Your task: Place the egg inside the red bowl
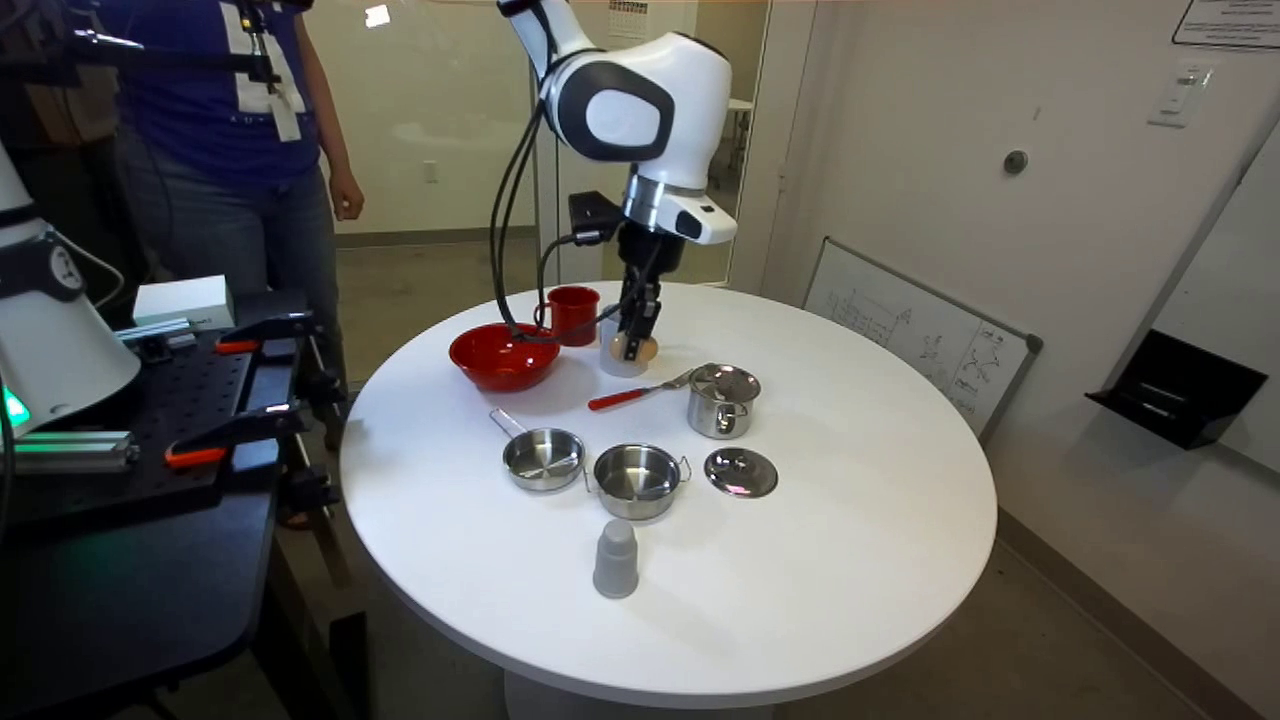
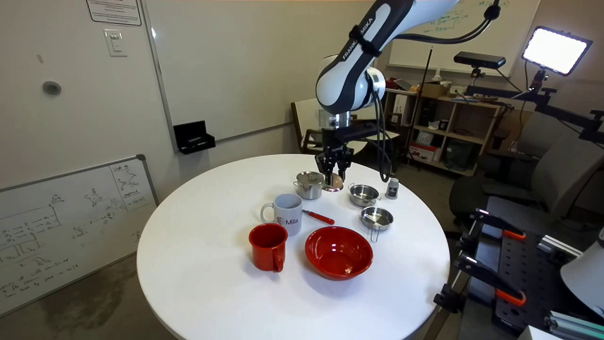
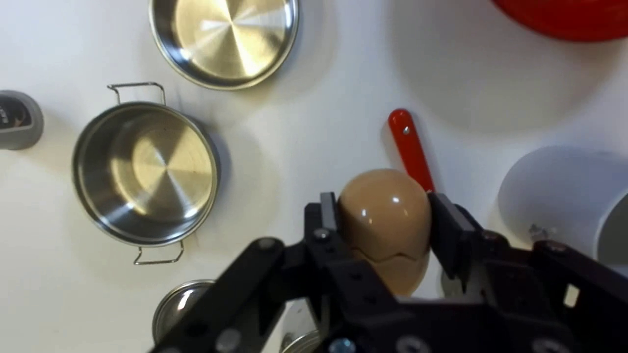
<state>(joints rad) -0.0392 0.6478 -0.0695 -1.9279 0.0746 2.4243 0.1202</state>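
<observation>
Egg (image 3: 385,223), likely light, slick and fragile, is best held left and right, as the claw (image 3: 382,207) pinches it.

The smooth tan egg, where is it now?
In the wrist view, the egg is below and right of centre, held in the black two-fingered gripper, left of the white cylindrical mug.

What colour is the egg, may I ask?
The egg is tan, clearest in the wrist view.

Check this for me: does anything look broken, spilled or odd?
In the wrist view, the egg in the gripper has a jagged line across it, like a cracked shell; it could simply be a toy egg's seam. I see nothing spilled.
</observation>
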